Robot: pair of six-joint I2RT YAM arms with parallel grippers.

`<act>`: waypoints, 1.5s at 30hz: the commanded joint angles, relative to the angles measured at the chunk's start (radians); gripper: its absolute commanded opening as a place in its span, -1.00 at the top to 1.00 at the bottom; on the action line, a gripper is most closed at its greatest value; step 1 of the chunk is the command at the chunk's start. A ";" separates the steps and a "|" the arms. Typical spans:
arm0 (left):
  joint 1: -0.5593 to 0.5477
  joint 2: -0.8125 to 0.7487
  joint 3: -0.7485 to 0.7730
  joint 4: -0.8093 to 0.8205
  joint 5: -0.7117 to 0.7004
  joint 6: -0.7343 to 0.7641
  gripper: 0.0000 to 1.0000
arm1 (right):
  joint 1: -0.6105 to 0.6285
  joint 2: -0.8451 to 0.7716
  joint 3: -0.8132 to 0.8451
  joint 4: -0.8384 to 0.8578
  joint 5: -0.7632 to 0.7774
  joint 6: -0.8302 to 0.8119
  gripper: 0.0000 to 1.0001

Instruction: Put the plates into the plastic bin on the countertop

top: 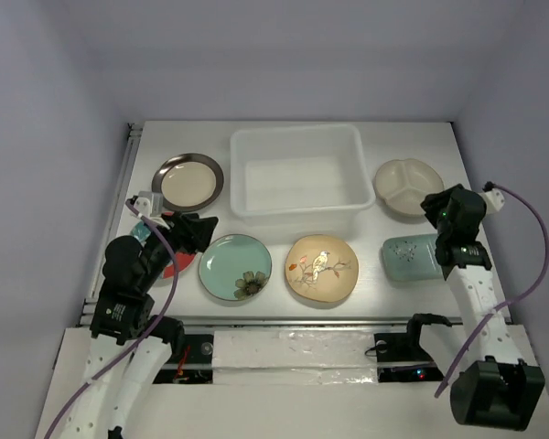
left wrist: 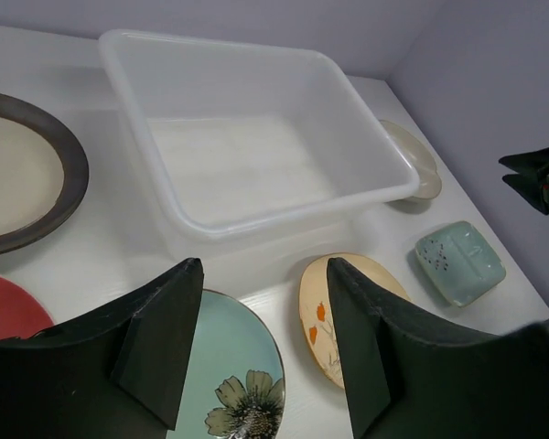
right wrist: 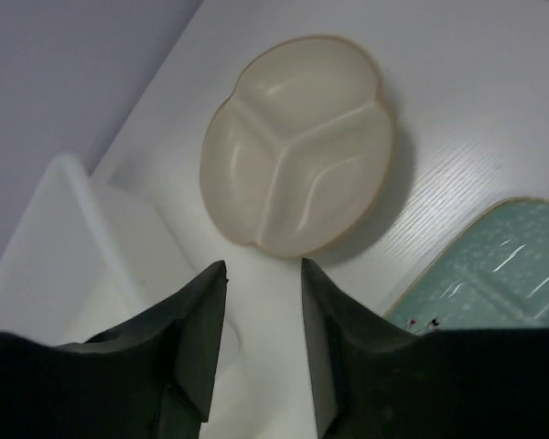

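Observation:
The empty plastic bin [top: 297, 174] stands at the back middle of the countertop [top: 412, 137]. Around it lie the plates: dark-rimmed cream [top: 188, 181], teal with flower [top: 235, 266], tan with bird [top: 321, 267], cream divided [top: 408, 187], pale green rectangular [top: 412, 256], and a red one [top: 178, 263] partly under my left arm. My left gripper [left wrist: 265, 274] hangs open and empty high up near the teal plate [left wrist: 229, 366], short of the bin [left wrist: 256, 219]. My right gripper [right wrist: 263, 270] is open and empty just short of the divided plate [right wrist: 297, 142].
Pale lavender walls close the table at the back and both sides. The pale green plate [right wrist: 494, 274] lies right of my right fingers, and the bin's corner [right wrist: 73, 210] is to their left. A purple cable loops off each arm.

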 commanded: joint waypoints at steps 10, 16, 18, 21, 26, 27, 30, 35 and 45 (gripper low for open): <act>-0.061 -0.062 0.008 0.011 -0.048 0.005 0.11 | -0.432 0.249 -0.034 0.185 -0.315 0.077 0.88; -0.090 -0.071 0.004 0.008 -0.068 0.001 0.68 | -0.432 0.351 -0.009 0.210 -0.332 0.085 -0.20; -0.090 -0.073 0.005 0.007 -0.079 -0.002 0.96 | -0.432 0.386 0.004 0.210 -0.333 0.096 -0.27; -0.090 -0.079 0.005 0.003 -0.088 -0.004 0.98 | -0.432 0.464 0.029 0.212 -0.378 0.112 -0.26; -0.099 -0.090 0.005 -0.001 -0.096 -0.009 0.33 | -0.432 0.593 0.069 0.256 -0.470 0.120 -0.21; -0.099 -0.090 0.005 -0.001 -0.097 -0.009 0.26 | -0.432 0.610 0.078 0.259 -0.482 0.126 -0.20; -0.108 -0.088 0.005 -0.003 -0.096 -0.010 0.12 | -0.432 0.653 0.098 0.270 -0.508 0.143 -0.16; -0.108 -0.093 0.005 -0.001 -0.094 -0.012 0.07 | -0.432 0.688 0.145 0.247 -0.530 0.162 -0.11; -0.108 -0.111 0.010 -0.006 -0.111 -0.012 0.07 | -0.418 0.777 0.268 0.089 -0.473 0.214 0.06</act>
